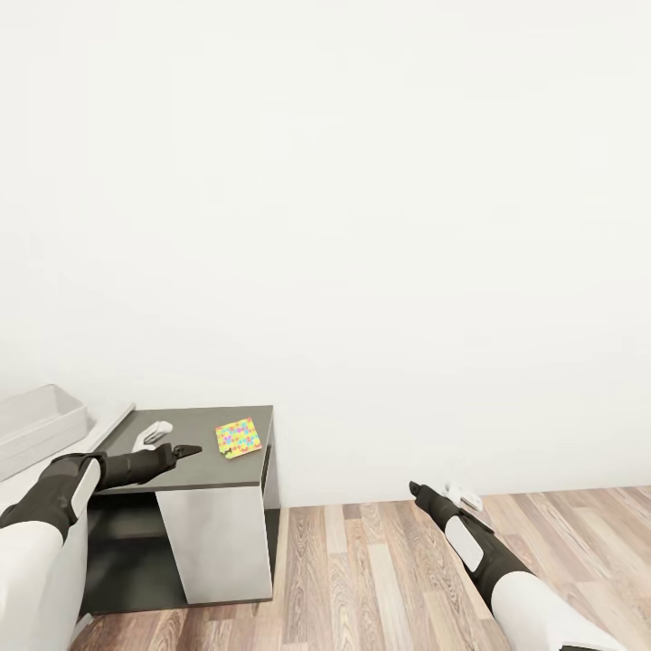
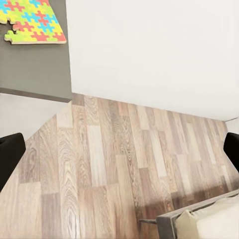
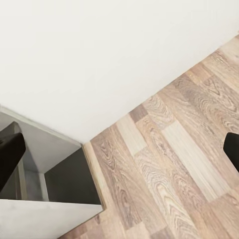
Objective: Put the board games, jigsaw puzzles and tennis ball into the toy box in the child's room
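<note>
I am holding my left gripper (image 1: 181, 449) over the dark grey cabinet top (image 1: 194, 470), its black fingers spread wide with nothing between them. The thin square jigsaw puzzle of yellow, green, pink and blue pieces (image 1: 239, 438) is lying flat just beyond the fingertips, at about two o'clock from them; being square, it is offering no long axis to line up on. My left arm is clearly the nearer one. My right gripper (image 1: 418, 491), also spread and empty, is hanging over the wood-plank floor (image 1: 380, 570), well apart. The pale grey toy box (image 1: 41, 420) is sitting at nine o'clock. I am reading no writing anywhere.
</note>
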Motion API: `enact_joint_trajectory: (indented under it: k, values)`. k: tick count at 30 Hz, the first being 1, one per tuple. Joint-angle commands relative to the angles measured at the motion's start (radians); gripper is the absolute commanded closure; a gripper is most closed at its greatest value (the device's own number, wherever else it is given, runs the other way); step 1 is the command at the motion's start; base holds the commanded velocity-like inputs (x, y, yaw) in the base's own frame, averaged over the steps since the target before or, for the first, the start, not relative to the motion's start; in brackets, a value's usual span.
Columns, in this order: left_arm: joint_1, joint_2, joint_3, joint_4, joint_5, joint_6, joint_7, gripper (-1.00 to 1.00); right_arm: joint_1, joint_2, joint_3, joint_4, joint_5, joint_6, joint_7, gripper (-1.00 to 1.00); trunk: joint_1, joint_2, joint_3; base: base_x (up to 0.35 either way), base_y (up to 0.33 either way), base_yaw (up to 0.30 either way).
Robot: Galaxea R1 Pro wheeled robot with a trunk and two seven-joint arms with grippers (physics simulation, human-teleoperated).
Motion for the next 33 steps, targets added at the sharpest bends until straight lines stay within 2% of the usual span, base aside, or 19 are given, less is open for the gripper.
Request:
enact_joint_trajectory:
  k: [1, 11, 26, 33]
  values:
    - [0.000, 0.000, 0.003, 0.000, 0.003, 0.008, -0.001, -1.00, 0.000, 0.000, -0.002, -0.002, -0.008, 0.005, 0.000, -1.00, 0.000, -0.001, 0.000, 0.000, 0.000, 0.000]
    - [0.000, 0.000, 0.004, 0.000, 0.003, 0.008, -0.001, -1.00, 0.000, 0.000, -0.002, -0.003, -0.007, 0.001, 0.027, -1.00, 0.000, -0.001, 0.000, 0.029, 0.000, 0.000]
    - [0.000, 0.000, 0.004, 0.000, 0.003, -0.003, -0.003, -1.00, 0.000, -0.001, 0.001, -0.003, -0.007, 0.002, 0.039, -1.00, 0.000, -0.001, 0.000, 0.160, 0.000, 0.000]
    - [0.000, 0.000, 0.004, 0.000, 0.003, -0.024, -0.008, -1.00, 0.000, -0.002, -0.001, -0.003, -0.008, 0.008, 0.093, -1.00, 0.000, -0.001, 0.000, 0.227, 0.000, 0.000]
